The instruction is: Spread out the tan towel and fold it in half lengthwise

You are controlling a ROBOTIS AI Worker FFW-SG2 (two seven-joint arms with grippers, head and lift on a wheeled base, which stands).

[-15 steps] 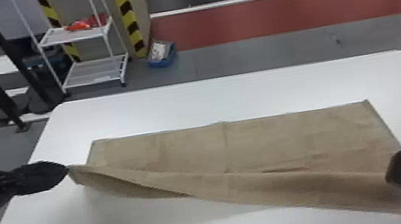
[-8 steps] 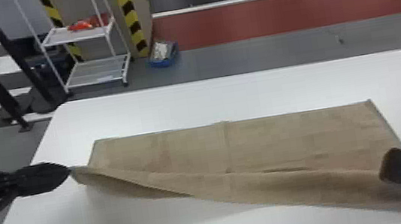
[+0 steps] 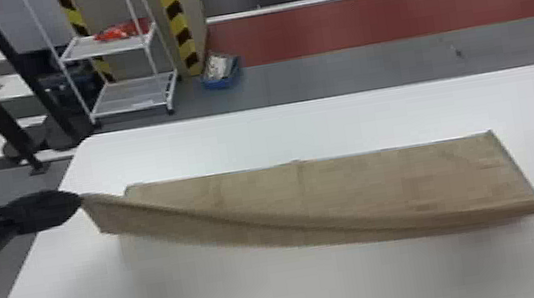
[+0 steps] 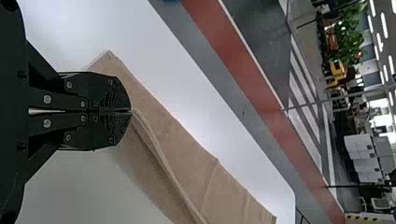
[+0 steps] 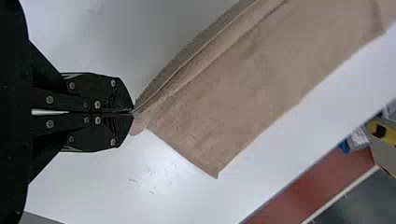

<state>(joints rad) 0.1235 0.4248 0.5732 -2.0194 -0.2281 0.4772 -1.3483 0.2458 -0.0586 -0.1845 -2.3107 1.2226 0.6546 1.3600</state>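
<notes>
Tan towel (image 3: 356, 178) lies long side across the table (image 3: 303, 297), mostly beyond the edge your left gripper (image 4: 130, 110) and right gripper (image 5: 132, 112) pinch at its ends, so carry that forward, the right seemingly having farther to go

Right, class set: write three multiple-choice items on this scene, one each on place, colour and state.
1. Where is the blue box?
A) On the floor beyond the table
B) On the table
C) Under the table

2. What colour is the table?
A) Black
B) Red
C) White

3. How is the near side of the towel?
A) Flat
B) Lifted between the left gripper and right gripper
C) Hanging to the floor

1 A: the head view shows it past the table's far edge.
2 C: bare white surface surrounds the towel.
3 B: both grippers are shut on it, one at each end, with cloth raised between.
</notes>
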